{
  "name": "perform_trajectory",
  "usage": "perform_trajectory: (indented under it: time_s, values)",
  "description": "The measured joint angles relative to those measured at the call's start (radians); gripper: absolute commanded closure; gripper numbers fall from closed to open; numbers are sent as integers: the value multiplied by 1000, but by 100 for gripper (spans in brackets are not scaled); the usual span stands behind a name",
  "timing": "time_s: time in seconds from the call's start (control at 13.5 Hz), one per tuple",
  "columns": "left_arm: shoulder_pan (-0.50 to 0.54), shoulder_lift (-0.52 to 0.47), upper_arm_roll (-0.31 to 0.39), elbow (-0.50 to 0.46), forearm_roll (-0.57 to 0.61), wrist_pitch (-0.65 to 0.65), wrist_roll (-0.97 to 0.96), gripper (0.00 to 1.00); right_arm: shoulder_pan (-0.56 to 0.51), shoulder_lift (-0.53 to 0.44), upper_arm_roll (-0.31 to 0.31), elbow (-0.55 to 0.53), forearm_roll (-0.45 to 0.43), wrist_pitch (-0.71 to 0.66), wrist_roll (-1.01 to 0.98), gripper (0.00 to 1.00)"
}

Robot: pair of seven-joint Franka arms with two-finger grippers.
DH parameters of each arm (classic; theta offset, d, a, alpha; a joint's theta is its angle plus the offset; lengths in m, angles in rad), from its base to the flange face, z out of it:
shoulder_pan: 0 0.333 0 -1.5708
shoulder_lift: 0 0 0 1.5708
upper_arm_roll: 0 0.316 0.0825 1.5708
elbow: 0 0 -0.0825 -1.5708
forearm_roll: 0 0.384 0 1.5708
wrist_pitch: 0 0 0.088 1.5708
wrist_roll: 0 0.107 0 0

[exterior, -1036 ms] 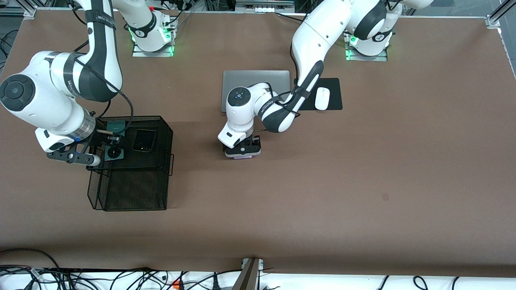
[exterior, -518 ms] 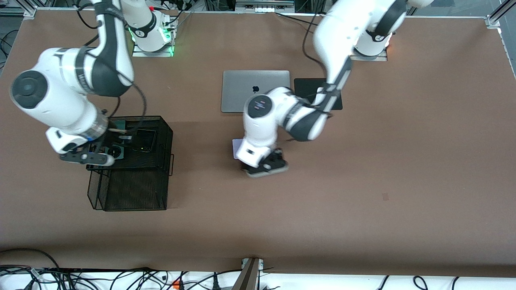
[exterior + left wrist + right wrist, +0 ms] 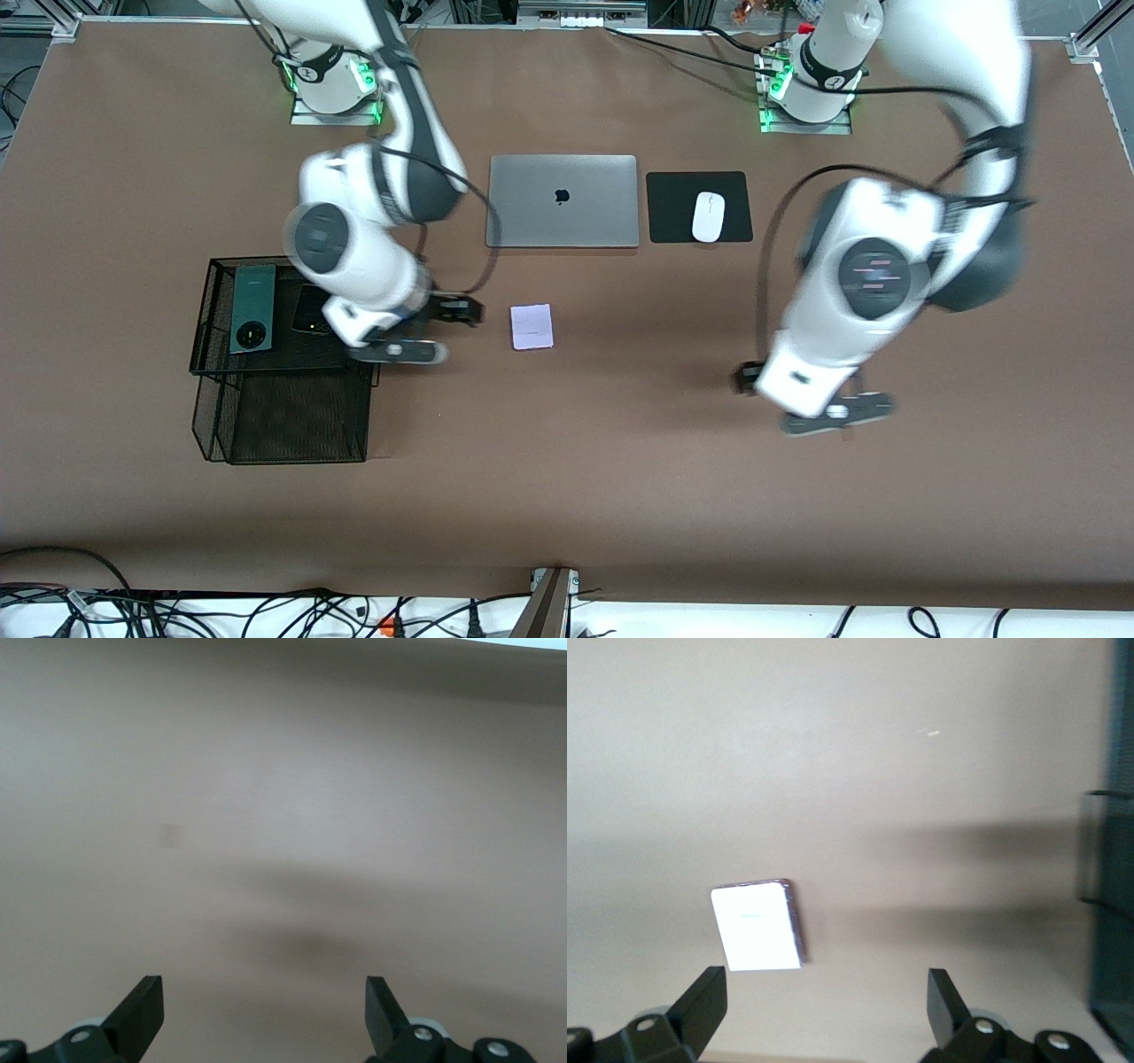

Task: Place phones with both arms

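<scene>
Pale lilac phone (image 3: 532, 326) lies flat on the brown table (image 3: 620, 478), just ahead of the right gripper (image 3: 824, 1010), whose jaws stand apart and empty. The left gripper (image 3: 264, 1014), blurred, hangs with jaws apart over bare table. In the mesh rack (image 3: 213, 363), the green phone (image 3: 251, 308) shows whole; the black phone (image 3: 312, 310) seems half-hidden by the right arm.
</scene>
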Motion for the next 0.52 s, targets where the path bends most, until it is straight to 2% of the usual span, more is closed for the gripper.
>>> perform_trajectory:
  time_s: [0.3,0.52]
  values:
    - [163,-105,-1,-8,-45,-112,250,0,6,111,99,5,3,153,2,0]
    - [242,-186,-2,-11,-80,-202,372,0,25,167,121,9,5,234,18,0]
